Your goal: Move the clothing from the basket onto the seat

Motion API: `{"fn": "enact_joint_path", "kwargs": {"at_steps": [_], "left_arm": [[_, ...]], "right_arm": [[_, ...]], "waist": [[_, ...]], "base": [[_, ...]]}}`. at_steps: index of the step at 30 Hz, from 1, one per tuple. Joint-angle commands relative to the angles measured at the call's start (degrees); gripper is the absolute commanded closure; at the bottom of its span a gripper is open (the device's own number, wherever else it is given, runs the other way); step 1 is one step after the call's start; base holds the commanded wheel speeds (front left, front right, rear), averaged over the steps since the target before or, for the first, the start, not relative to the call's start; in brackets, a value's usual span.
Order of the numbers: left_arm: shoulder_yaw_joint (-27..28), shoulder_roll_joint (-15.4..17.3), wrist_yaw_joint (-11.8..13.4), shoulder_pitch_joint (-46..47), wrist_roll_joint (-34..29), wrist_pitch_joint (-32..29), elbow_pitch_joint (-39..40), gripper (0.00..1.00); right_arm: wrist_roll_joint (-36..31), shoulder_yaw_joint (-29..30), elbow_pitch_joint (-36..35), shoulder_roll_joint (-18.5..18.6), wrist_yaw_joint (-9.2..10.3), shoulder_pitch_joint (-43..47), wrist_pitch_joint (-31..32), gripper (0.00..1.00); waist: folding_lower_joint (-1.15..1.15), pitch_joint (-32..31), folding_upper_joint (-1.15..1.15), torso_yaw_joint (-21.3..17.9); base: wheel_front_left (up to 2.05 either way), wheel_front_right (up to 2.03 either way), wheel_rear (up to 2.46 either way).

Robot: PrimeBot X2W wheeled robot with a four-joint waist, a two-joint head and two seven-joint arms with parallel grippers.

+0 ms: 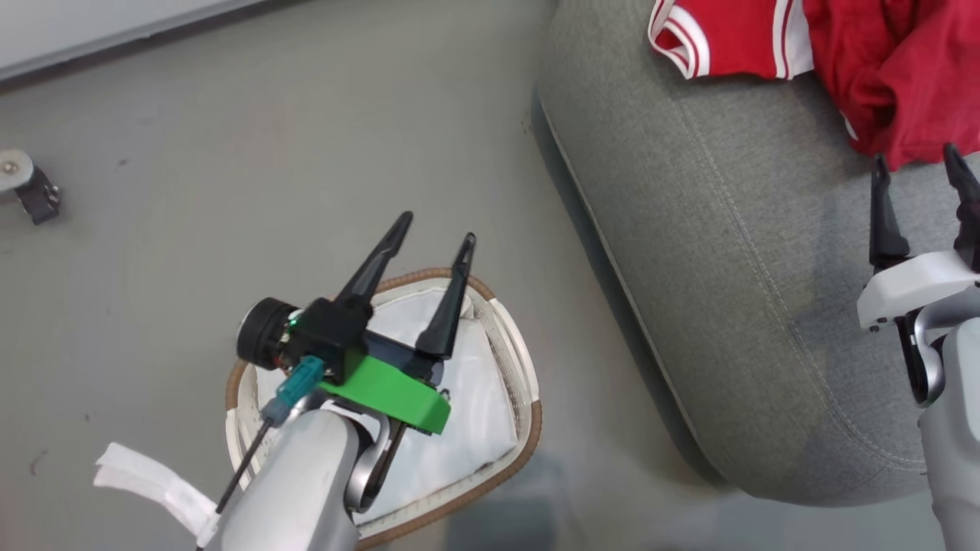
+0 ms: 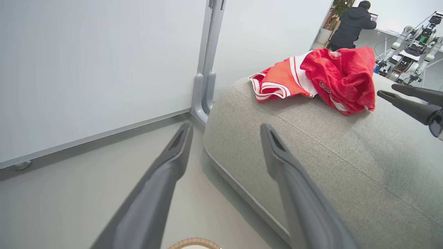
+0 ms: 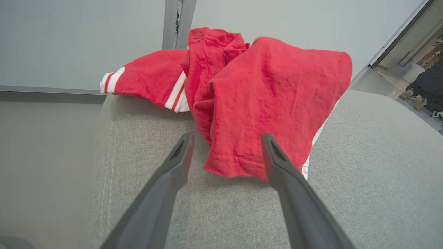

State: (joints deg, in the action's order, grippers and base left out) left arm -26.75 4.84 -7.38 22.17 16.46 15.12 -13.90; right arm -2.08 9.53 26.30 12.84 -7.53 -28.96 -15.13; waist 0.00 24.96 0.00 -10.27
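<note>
Just beyond the parted right tool point(image 1: 916, 157), clothing point(image 1: 903, 69) lies on the seat point(image 1: 727, 268).

caster wheel point(image 1: 23, 184): on floor point(image 1: 230, 153) | person point(image 2: 351, 26): background | wall panel point(image 2: 86, 69): white

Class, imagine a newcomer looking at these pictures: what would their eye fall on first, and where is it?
The bright red clothing heaped on the grey seat stands out first. Next comes the open left gripper, hanging over the white-lined basket on the floor; the right gripper, open, points at the clothing.
</note>
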Motion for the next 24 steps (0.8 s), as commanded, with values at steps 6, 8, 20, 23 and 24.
{"fn": "enact_joint_path", "kwargs": {"at_steps": [6, 8, 20, 23, 24], "left_arm": [[5.7, -0.9, 1.2, -3.7, 0.8, 0.0, 1.1, 0.0], [7.3, -1.3, 1.6, -4.8, 1.1, 0.0, 1.4, 0.0], [16.5, -1.9, 5.0, -11.3, 2.6, 0.0, 1.5, 0.0], [18.2, -1.9, 5.7, -13.2, 3.2, 0.0, 1.6, 0.0], [18.8, -1.9, 6.0, -14.0, 3.4, 0.0, 1.7, 0.0]], "right_arm": [[1.5, -2.1, -3.1, 0.5, 0.08, 1.4, 0.0, 0.0], [1.7, -3.2, -3.7, 0.5, 0.08, 1.1, 0.0, 0.0], [3.1, -7.9, -6.7, -4.1, 0.08, 1.8, 0.0, 0.0], [3.4, -9.1, -7.0, -5.9, 0.08, 2.7, 0.0, 0.0], [3.6, -9.6, -6.9, -6.7, 0.08, 3.2, 0.0, 0.0]], "waist": [[0.0, -6.4, 0.0, 1.2], [0.0, -7.9, 0.0, 2.0], [0.0, -14.8, 0.0, 8.7], [0.0, -15.9, 0.0, 10.1], [0.0, -16.3, 0.0, 10.6]], "base": [[0.0, 0.0, 0.0], [0.0, 0.0, 0.0], [0.0, 0.0, 0.0], [0.0, 0.0, 0.0], [0.0, 0.0, 0.0]]}}
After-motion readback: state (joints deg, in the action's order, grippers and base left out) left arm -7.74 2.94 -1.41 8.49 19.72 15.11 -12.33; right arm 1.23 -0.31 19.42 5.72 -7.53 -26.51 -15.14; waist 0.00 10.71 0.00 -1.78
